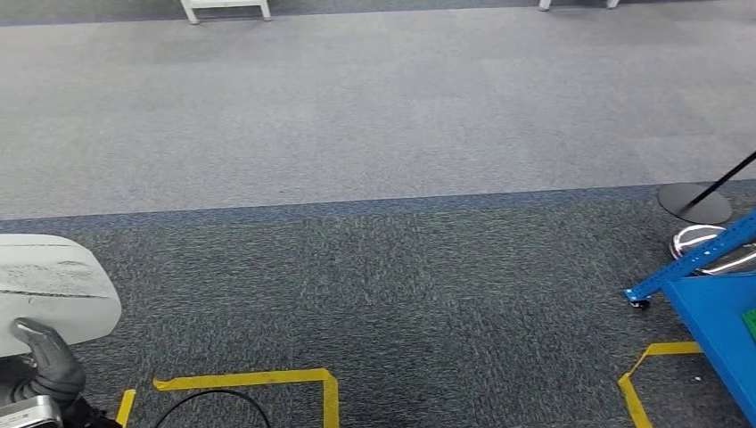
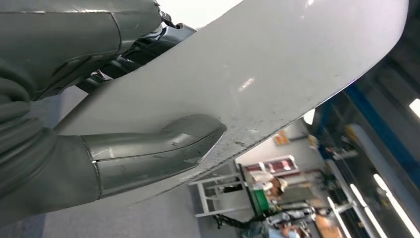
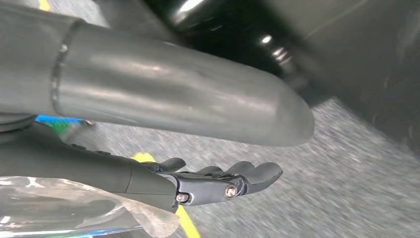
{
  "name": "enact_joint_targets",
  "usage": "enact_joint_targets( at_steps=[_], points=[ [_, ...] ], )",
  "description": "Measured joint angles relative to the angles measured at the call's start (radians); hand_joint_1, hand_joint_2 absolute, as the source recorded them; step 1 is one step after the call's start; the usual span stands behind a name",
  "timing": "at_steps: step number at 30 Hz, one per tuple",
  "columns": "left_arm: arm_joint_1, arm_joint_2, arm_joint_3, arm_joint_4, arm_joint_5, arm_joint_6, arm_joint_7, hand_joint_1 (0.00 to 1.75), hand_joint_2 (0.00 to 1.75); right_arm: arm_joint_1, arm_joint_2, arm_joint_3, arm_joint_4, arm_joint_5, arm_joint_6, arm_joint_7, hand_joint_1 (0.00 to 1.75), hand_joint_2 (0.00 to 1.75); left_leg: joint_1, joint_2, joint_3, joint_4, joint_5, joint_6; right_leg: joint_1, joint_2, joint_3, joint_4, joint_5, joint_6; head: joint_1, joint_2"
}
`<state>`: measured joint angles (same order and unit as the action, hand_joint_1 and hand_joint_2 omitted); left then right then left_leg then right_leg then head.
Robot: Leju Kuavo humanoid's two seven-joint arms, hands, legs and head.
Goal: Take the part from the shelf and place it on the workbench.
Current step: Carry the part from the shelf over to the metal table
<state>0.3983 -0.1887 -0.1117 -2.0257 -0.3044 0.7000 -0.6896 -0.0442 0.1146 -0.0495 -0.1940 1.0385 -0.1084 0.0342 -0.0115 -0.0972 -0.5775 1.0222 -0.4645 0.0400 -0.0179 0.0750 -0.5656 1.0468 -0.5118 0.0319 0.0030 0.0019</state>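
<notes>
The part [image 1: 49, 285] is a flat white panel with a rounded end and scuffed grey marks, low at the left edge of the head view. My left hand [image 1: 45, 366] grips it from below, the dark thumb laid up against its near edge. In the left wrist view the part [image 2: 257, 64] spans the picture as a broad white sheet, pinched by my left hand [image 2: 124, 158] with the thumb pressed on its surface and the darker fingers behind. My right hand [image 3: 148, 94] hangs above the carpet with its fingers [image 3: 223, 181] stretched out and nothing in it.
A blue cart [image 1: 713, 312] stands at the right edge, beside yellow floor tape [image 1: 642, 374]. More yellow tape [image 1: 258, 379] and a black cable lie near my feet. A black stand base [image 1: 695, 203] sits farther right. A person [image 2: 272, 186] shows in the distance.
</notes>
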Motion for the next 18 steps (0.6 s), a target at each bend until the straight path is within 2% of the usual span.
enact_joint_targets(
  at_steps=[1, 4, 5, 7, 8, 9, 10, 11, 12, 13, 15, 17, 18],
  points=[
    [-0.001, 0.0, 0.0, 0.0, 0.015, 0.0, 0.0, 1.75, 1.75, 0.0, 0.0, 0.0, 0.0, -0.002, 0.001, -0.005, 0.0, 0.0, -0.001, -0.005, -0.002, 0.003, -0.001, -0.002, -0.002, 0.018, 0.007, -0.018, 0.001, -0.001, 0.0, 0.0],
    [-0.002, 0.0, -0.001, 0.0, 0.039, 0.0, -0.001, 1.75, 1.75, 0.0, 0.0, -0.001, 0.0, -0.004, 0.003, -0.01, 0.0, 0.0, -0.002, -0.012, -0.006, 0.006, -0.001, -0.005, -0.002, 0.019, 0.013, -0.026, -0.002, -0.002, -0.001, 0.0],
    [-0.001, 0.001, -0.001, 0.0, 0.065, 0.0, 0.0, 1.75, 1.75, 0.0, 0.001, -0.002, 0.0, -0.006, 0.003, -0.014, 0.0, 0.0, 0.001, -0.012, -0.011, 0.011, -0.004, -0.011, -0.002, 0.004, 0.018, -0.031, -0.001, -0.009, -0.002, 0.0],
    [0.002, 0.002, -0.001, 0.0, 0.119, 0.0, 0.001, 1.75, 1.75, 0.004, 0.002, -0.006, 0.001, -0.012, 0.003, -0.021, 0.0, 0.0, 0.005, 0.02, -0.04, 0.067, -0.037, -0.029, 0.001, -0.038, 0.03, -0.038, 0.0, -0.025, -0.007, 0.0],
    [0.004, 0.002, -0.001, 0.0, 0.139, 0.0, 0.004, 1.75, 1.75, 0.009, 0.003, -0.01, 0.001, -0.014, 0.001, -0.021, 0.0, 0.0, 0.007, 0.045, -0.066, 0.124, -0.068, -0.038, 0.002, -0.063, 0.033, -0.041, 0.0, -0.033, -0.01, 0.0],
    [0.004, 0.003, 0.0, 0.0, 0.149, 0.0, 0.009, 1.75, 1.75, 0.014, 0.002, -0.013, 0.001, -0.016, 0.0, -0.018, 0.0, 0.0, 0.009, 0.067, -0.096, 0.191, -0.1, -0.043, 0.003, -0.079, 0.035, -0.041, -0.002, -0.035, -0.012, 0.0],
    [0.006, 0.003, 0.0, 0.0, 0.16, 0.0, 0.014, 1.75, 1.75, 0.019, 0.001, -0.016, 0.002, -0.017, -0.002, -0.015, 0.0, 0.0, 0.012, 0.079, -0.121, 0.248, -0.122, -0.047, 0.005, -0.095, 0.036, -0.041, -0.004, -0.037, -0.013, 0.0],
    [0.009, 0.005, 0.0, 0.0, 0.169, 0.0, 0.018, 1.75, 1.75, 0.023, 0.0, -0.019, 0.002, -0.019, -0.003, -0.013, 0.0, 0.0, 0.016, 0.084, -0.134, 0.278, -0.126, -0.049, 0.005, -0.111, 0.038, -0.041, -0.006, -0.037, -0.013, 0.0],
    [0.012, 0.006, 0.0, 0.0, 0.173, 0.0, 0.02, 1.75, 1.75, 0.026, 0.0, -0.022, 0.003, -0.02, -0.003, -0.012, 0.0, 0.0, 0.018, 0.088, -0.13, 0.27, -0.111, -0.051, 0.006, -0.125, 0.04, -0.041, -0.009, -0.036, -0.012, 0.0],
    [0.015, 0.008, 0.0, 0.0, 0.174, 0.0, 0.021, 1.75, 1.75, 0.027, -0.001, -0.024, 0.003, -0.021, -0.002, -0.013, 0.0, 0.0, 0.02, 0.094, -0.108, 0.225, -0.081, -0.051, 0.006, -0.138, 0.043, -0.041, -0.011, -0.035, -0.013, 0.0],
    [0.016, 0.011, -0.001, 0.0, 0.169, 0.0, 0.021, 1.75, 1.75, 0.027, -0.001, -0.026, 0.003, -0.021, 0.0, -0.016, 0.0, 0.0, 0.015, 0.137, -0.041, 0.09, -0.022, -0.048, 0.009, -0.161, 0.051, -0.04, -0.019, -0.028, -0.013, 0.0],
    [0.015, 0.012, -0.001, 0.0, 0.159, 0.0, 0.021, 1.75, 1.75, 0.026, -0.001, -0.027, 0.003, -0.021, 0.002, -0.02, 0.0, 0.0, 0.007, 0.172, -0.006, 0.014, -0.008, -0.038, 0.014, -0.182, 0.056, -0.04, -0.026, -0.018, -0.013, 0.0],
    [0.016, 0.013, -0.001, 0.0, 0.158, 0.0, 0.022, 1.75, 1.75, 0.026, 0.0, -0.027, 0.003, -0.02, 0.0, -0.023, 0.0, 0.0, 0.002, 0.17, -0.005, 0.01, -0.012, -0.033, 0.015, -0.193, 0.059, -0.041, -0.029, -0.012, -0.013, 0.0]
  ],
)
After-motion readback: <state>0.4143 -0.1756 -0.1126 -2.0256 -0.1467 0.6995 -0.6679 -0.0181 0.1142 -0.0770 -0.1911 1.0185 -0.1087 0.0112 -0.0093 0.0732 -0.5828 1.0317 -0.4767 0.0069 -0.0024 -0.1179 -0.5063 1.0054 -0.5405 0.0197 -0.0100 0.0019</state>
